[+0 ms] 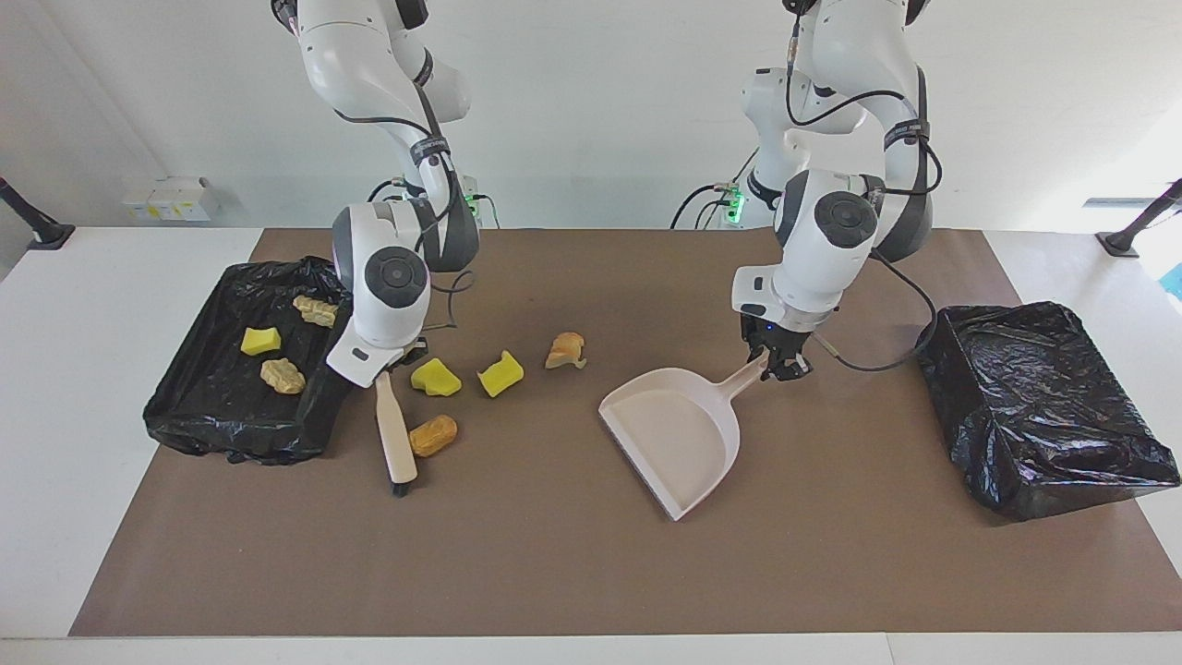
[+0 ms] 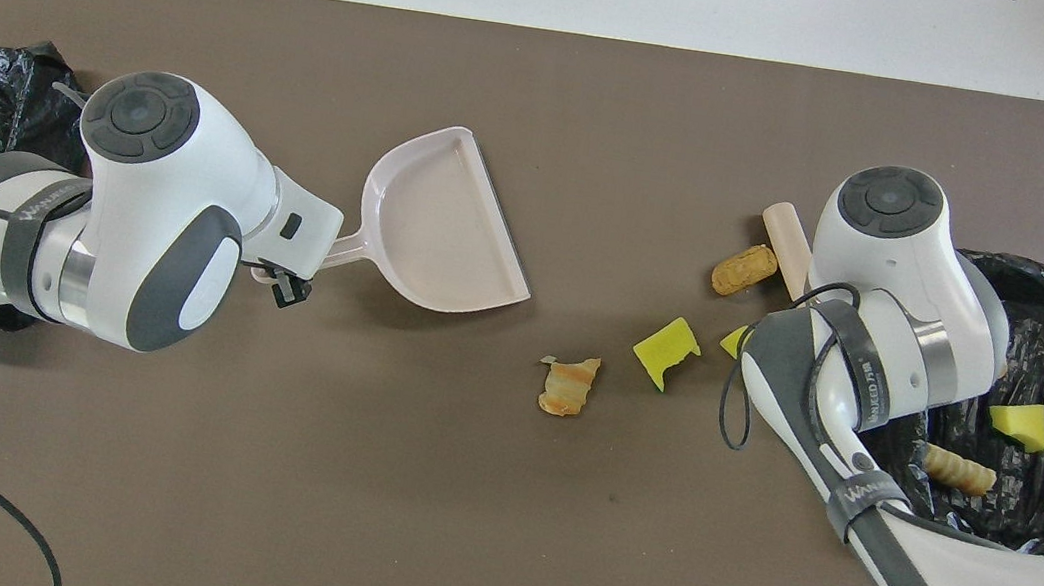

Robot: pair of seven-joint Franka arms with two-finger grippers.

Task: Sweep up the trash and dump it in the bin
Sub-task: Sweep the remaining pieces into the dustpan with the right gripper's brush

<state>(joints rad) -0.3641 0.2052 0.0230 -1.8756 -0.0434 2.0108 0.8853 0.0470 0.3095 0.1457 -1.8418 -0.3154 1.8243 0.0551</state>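
1. Under my work lies a brown mat (image 1: 572, 573) covering the white table (image 1: 83, 388).
2. Small white boxes (image 1: 171, 199) sit by the wall.
3. Black stands (image 1: 32, 222) flank the table's corners.

Bright, even light; soft shadows under arms; sharp, no blur.

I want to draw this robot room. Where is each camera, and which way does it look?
Facing view: high across the table, looking at the robots; both arms show, left gripper holding the dustpan, right gripper the brush.
Overhead view: high above the robots' end, looking steeply down; both arms enter from the bottom.
Shared: dustpan, brush, brown bread lump.
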